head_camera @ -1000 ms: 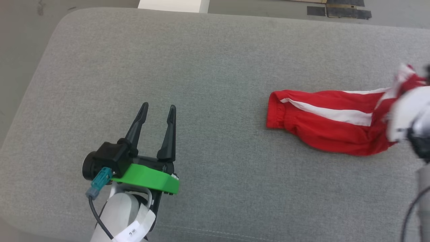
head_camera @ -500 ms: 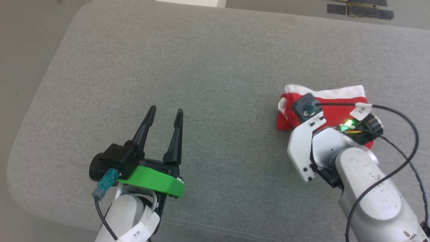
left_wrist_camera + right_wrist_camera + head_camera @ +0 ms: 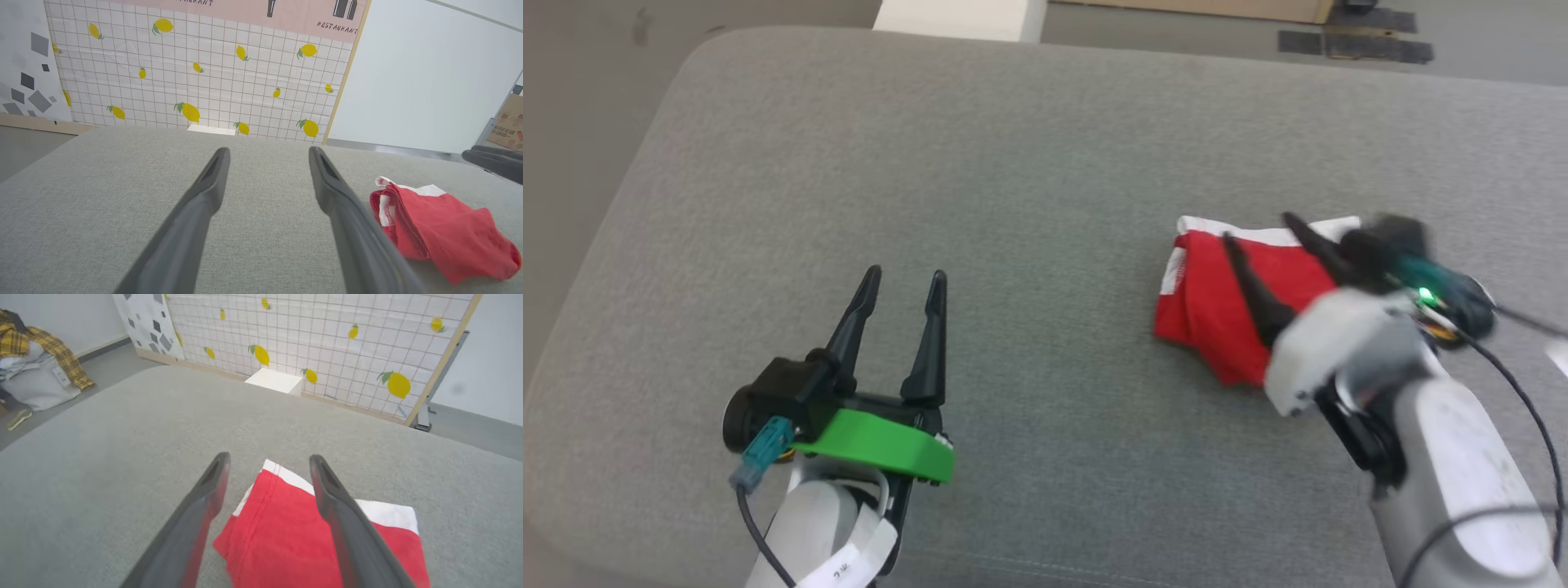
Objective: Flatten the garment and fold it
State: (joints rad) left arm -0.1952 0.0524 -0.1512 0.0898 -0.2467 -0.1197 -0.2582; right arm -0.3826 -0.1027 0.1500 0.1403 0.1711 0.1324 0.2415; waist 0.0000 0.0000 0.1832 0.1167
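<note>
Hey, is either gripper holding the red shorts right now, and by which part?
Nothing is held. The right gripper hovers over the folded red shorts with jaws open; the left gripper is open and empty too.

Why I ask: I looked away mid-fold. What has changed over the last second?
The right gripper carried the garment's far end leftwards over its waistband end, folding it in half, then let go. It is now open over the folded cloth. The left gripper stayed open and idle over the grey cushion.
</note>
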